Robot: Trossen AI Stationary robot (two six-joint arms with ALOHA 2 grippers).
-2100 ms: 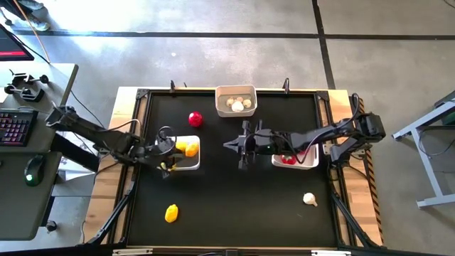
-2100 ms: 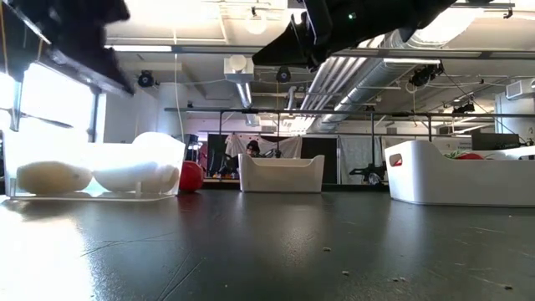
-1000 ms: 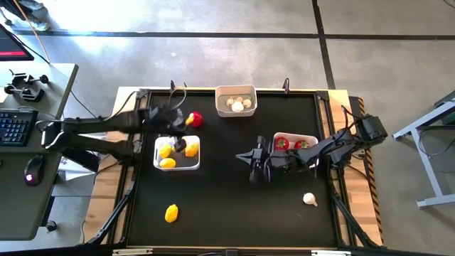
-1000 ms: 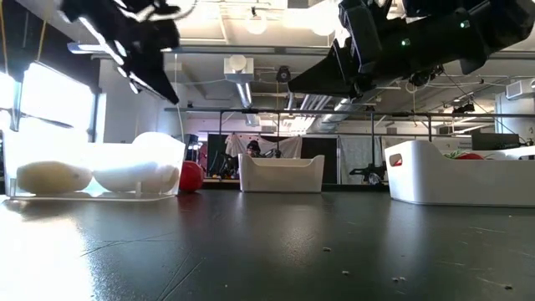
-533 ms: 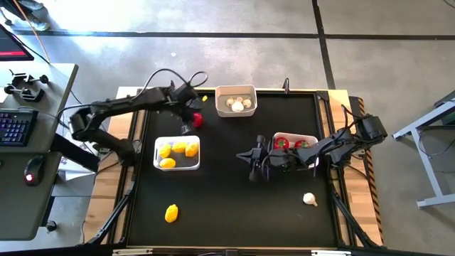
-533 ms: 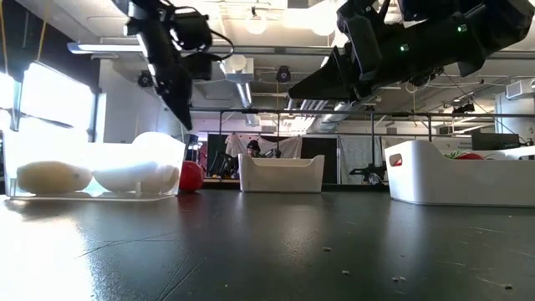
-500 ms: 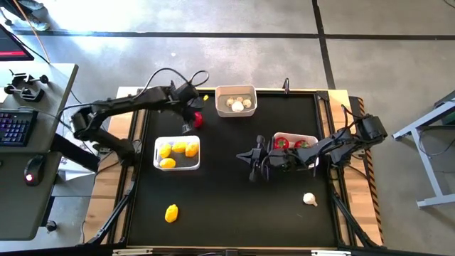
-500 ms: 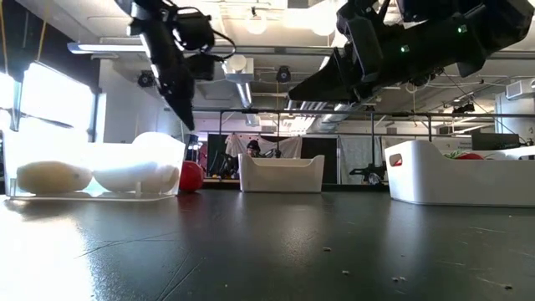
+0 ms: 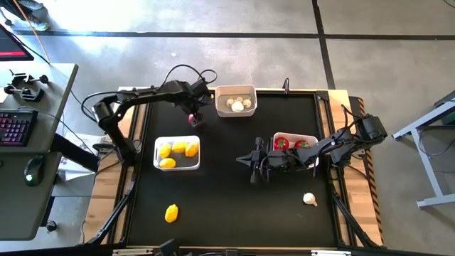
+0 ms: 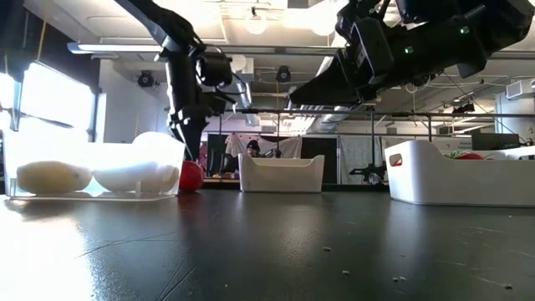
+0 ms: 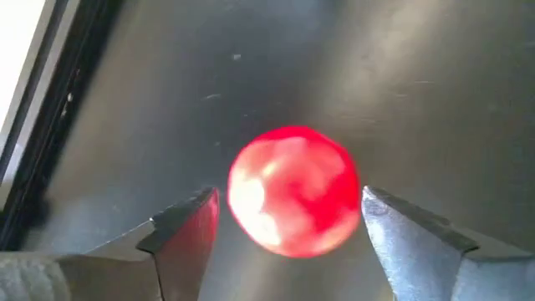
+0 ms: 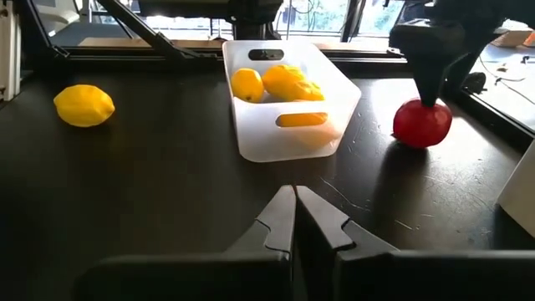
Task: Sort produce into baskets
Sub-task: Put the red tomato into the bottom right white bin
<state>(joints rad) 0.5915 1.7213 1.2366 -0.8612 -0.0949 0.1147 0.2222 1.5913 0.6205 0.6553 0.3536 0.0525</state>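
Note:
A red tomato [image 9: 193,120] sits alone on the black table near its far left corner. My left gripper [image 11: 288,209] points down over it, open, with one finger on each side of the tomato [image 11: 292,190]. In the low view my left gripper [image 10: 188,144] hangs just above the tomato [image 10: 191,176]. My right gripper [image 9: 250,161] is shut and hovers mid-table, holding nothing. Three white baskets stand on the table: one with lemons [image 9: 176,153], one with garlic bulbs [image 9: 235,100] and one with tomatoes [image 9: 295,149].
A loose lemon [image 9: 171,212] lies near the front left and a loose garlic bulb [image 9: 309,199] near the front right. The table's raised black rim [image 9: 142,107] runs close beside the left gripper. Bare tabletop lies between the baskets.
My left gripper has swung from beside the lemon basket toward the table's far edge and a little right, to above the tomato. It has sunk, tipped to point steeply down, and opened. The tomato has stayed where it was.

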